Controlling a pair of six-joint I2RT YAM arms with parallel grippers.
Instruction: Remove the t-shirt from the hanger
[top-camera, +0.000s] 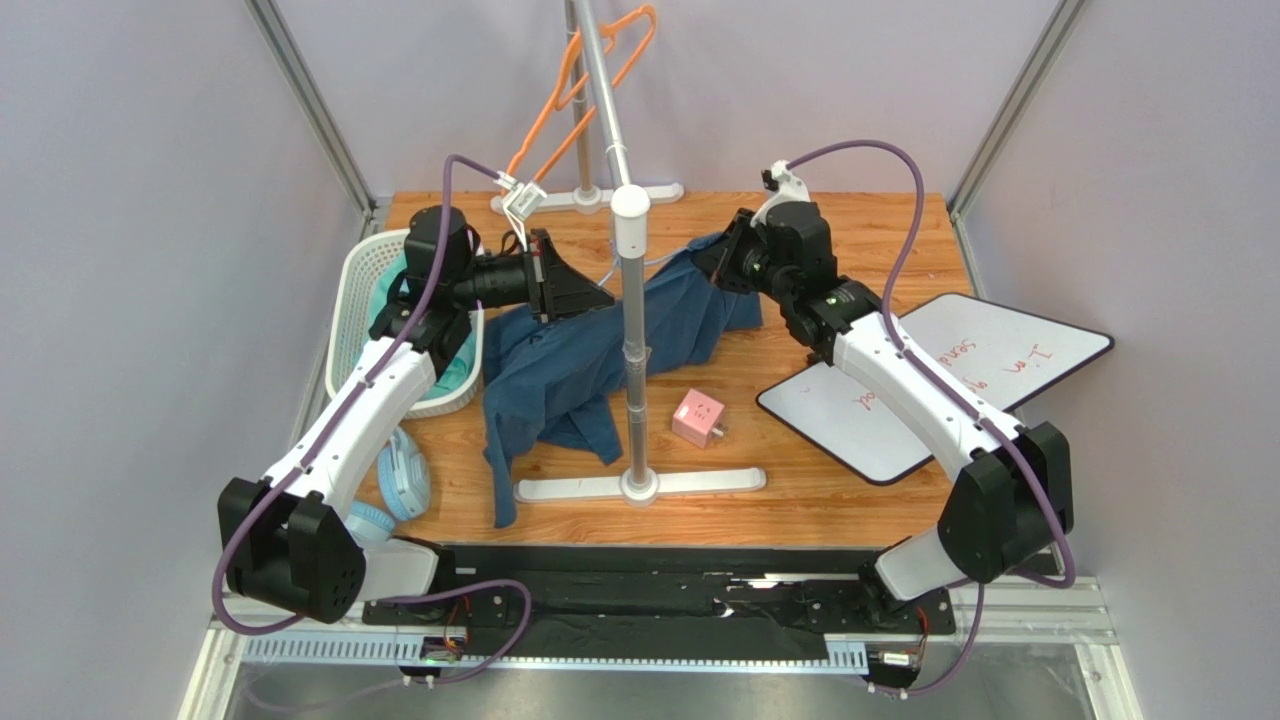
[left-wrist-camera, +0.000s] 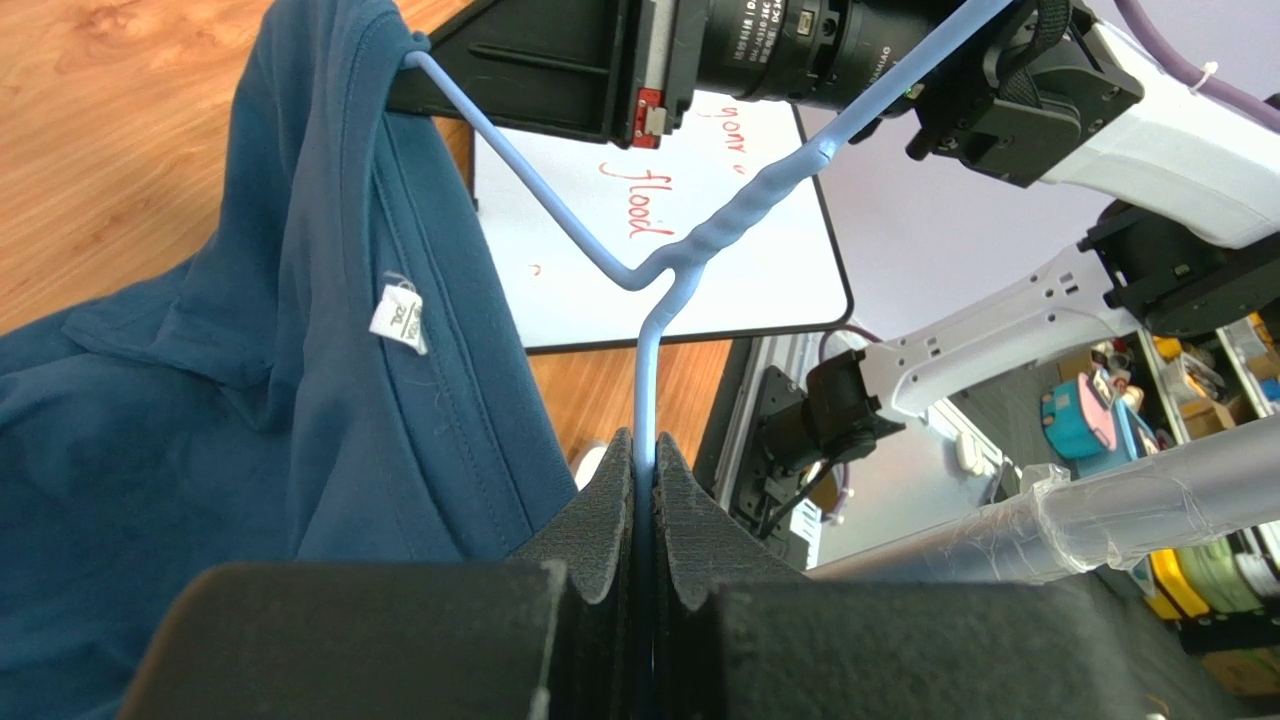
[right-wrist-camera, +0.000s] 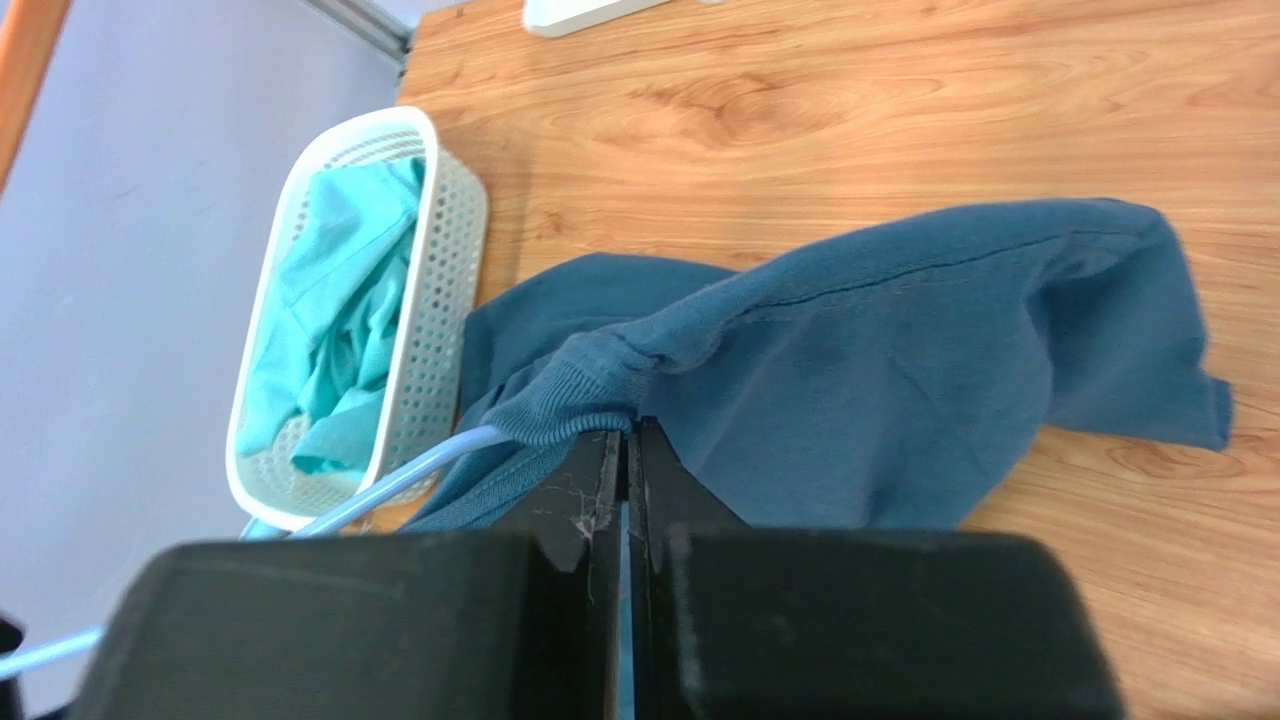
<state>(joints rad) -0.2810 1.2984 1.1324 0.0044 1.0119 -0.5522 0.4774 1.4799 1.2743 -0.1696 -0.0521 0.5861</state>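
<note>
From overhead, the blue hanger (left-wrist-camera: 657, 275) could be made out only in part under the t-shirt (top-camera: 579, 368) and both wrists. The orange hanger (top-camera: 538, 117) and the rack's pole (top-camera: 637, 330) ran off the frame at 12 o'clock. The left arm (top-camera: 361, 405) hid part of the basket (top-camera: 349, 285). In the left wrist view, the blue hanger's stem vanished between the closed jaws of the left gripper (left-wrist-camera: 643, 480) at 6 o'clock. The label (left-wrist-camera: 400, 318) print was too small to read.

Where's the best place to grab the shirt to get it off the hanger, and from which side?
The ribbed collar, from the right: it is bunched into a thick fold at the hanger wire, and the left claw pins the hanger from the other side. The right claw is shut there.
</note>
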